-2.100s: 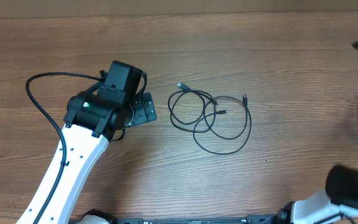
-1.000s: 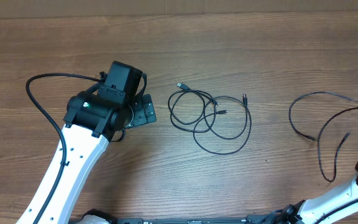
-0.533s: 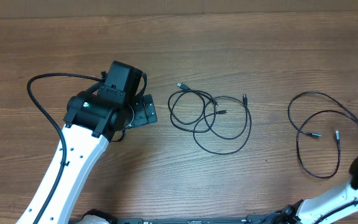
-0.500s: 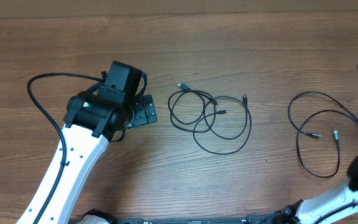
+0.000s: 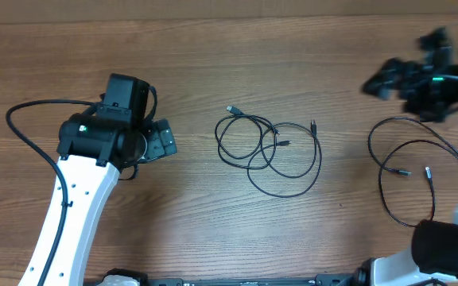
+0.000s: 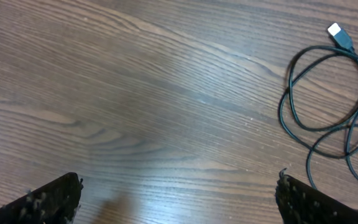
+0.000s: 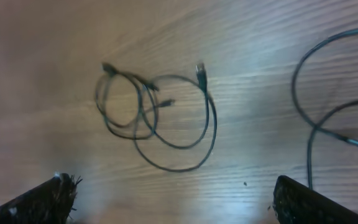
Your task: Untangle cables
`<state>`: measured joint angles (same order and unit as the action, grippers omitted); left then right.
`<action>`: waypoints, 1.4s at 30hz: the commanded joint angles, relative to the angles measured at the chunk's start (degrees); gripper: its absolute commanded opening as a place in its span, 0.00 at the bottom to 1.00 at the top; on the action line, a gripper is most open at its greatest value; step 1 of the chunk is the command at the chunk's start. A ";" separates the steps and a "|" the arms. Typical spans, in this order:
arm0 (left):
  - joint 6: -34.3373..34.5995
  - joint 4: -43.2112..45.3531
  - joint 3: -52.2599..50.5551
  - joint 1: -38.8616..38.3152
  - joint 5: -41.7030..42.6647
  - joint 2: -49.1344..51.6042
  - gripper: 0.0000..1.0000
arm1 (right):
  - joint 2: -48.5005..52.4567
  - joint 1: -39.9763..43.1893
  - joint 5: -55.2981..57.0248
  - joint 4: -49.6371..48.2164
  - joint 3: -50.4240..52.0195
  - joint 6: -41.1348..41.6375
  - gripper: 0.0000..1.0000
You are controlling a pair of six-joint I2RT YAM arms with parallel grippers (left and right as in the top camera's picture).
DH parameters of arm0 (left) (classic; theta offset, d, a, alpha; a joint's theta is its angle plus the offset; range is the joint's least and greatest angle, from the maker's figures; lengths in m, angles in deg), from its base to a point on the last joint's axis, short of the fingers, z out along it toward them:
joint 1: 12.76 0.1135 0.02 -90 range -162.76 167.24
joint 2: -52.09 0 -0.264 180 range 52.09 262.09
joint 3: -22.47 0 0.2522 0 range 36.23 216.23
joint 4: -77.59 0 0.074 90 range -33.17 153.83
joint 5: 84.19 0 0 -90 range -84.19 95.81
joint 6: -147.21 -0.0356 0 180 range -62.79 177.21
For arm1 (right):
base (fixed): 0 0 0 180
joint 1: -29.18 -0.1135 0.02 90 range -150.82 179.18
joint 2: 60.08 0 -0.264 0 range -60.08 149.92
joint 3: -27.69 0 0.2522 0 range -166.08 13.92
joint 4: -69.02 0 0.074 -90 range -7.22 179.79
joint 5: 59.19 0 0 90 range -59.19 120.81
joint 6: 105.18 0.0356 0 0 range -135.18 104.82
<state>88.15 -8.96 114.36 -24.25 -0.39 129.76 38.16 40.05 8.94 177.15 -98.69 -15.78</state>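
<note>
The left gripper [image 6: 178, 198] and right gripper [image 7: 173, 198] jaws stand apart, empty. One thin black cord [image 5: 410, 171] lies separated beside the right jaws. The looped black cord bundle [image 5: 269, 152] ahead of both needs one loop grasped next.

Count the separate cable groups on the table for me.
2. A tangled bundle of loops sits at the centre of the table; a set of loose loops lies apart toward the right edge. How many cords each holds can't be told.
</note>
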 commanded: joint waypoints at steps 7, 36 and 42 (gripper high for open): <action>-1.33 0.33 -0.13 0.33 0.35 0.17 0.99 | 0.63 -18.93 9.46 -19.37 19.39 6.38 1.00; -1.36 -0.94 -0.13 0.33 1.38 0.17 1.00 | 0.90 -31.93 11.89 -77.42 57.92 6.82 0.66; -1.36 -1.38 -0.13 0.33 1.38 0.17 1.00 | 2.43 -31.93 11.76 -79.28 57.96 6.82 0.62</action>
<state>88.13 -10.03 114.25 -24.22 0.49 129.79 39.12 8.40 21.51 98.55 -41.01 -9.11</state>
